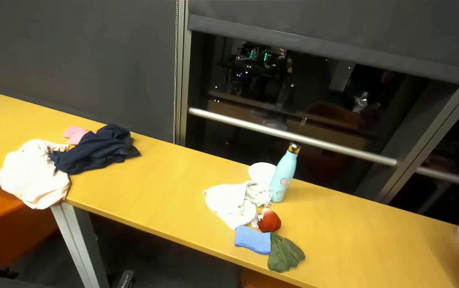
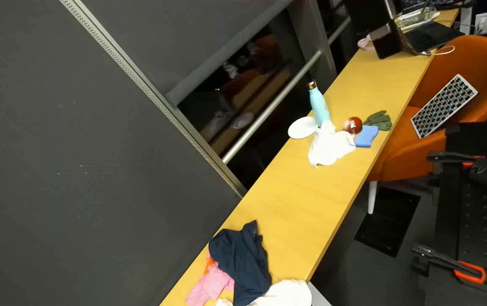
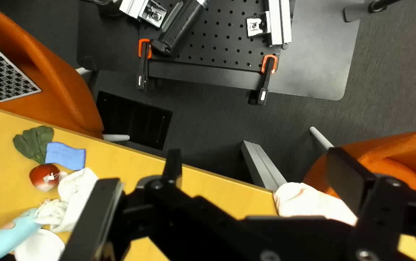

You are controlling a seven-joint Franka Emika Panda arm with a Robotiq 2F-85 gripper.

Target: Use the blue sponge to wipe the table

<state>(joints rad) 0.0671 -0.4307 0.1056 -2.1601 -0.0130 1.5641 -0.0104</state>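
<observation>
One claw (image 3: 222,195), jaws spread | pose high, angled down toward table (image 3: 131,165) | blue sponge (image 3: 65,156) well apart

Accessible at sponge (image 1: 252,240) from table (image 1: 165,184) edge away from window (image 1: 313,120). Hemmed in behind by red ball (image 1: 269,221), white cloth (image 1: 229,202); at one end by leaves (image 1: 284,254). Blocked farther back by standing bottle (image 1: 283,176), dish (image 1: 260,172). Passable, wide, between white cloth and dark cloth (image 1: 97,150).

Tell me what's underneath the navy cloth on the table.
Pink fabric and a bit of orange peek out along one edge of the navy cloth in an exterior view; pale fabric shows at another. What lies beneath its middle is covered and cannot be seen.
</observation>
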